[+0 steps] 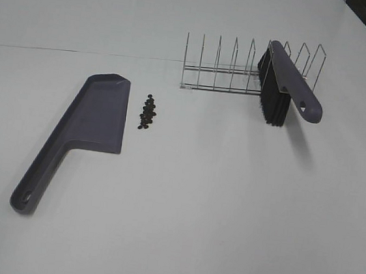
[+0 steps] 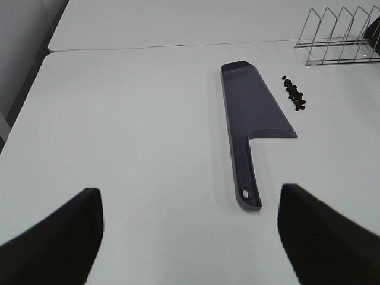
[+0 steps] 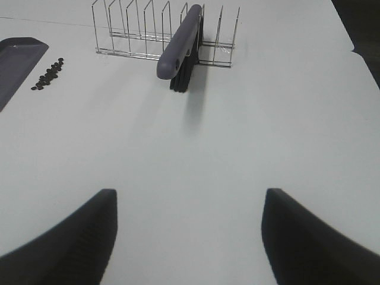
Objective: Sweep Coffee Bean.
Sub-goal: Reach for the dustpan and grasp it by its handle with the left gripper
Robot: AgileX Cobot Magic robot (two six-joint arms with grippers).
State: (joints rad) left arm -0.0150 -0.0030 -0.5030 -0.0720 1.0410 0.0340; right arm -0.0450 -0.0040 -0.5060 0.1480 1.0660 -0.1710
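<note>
A small pile of dark coffee beans (image 1: 148, 112) lies on the white table just right of the purple-grey dustpan (image 1: 93, 120), whose handle points toward the near left. The beans (image 2: 294, 95) and dustpan (image 2: 252, 113) also show in the left wrist view, well ahead of my left gripper (image 2: 190, 237), which is open and empty. A purple brush with black bristles (image 1: 286, 86) leans in the wire rack (image 1: 242, 68). My right gripper (image 3: 189, 237) is open, empty and well short of the brush (image 3: 181, 44). Neither gripper appears in the exterior high view.
The wire rack (image 3: 154, 32) stands at the back of the table with several upright dividers. A seam between two table tops (image 1: 80, 52) runs behind the dustpan. The table's left edge (image 2: 27, 101) drops off beside the left arm.
</note>
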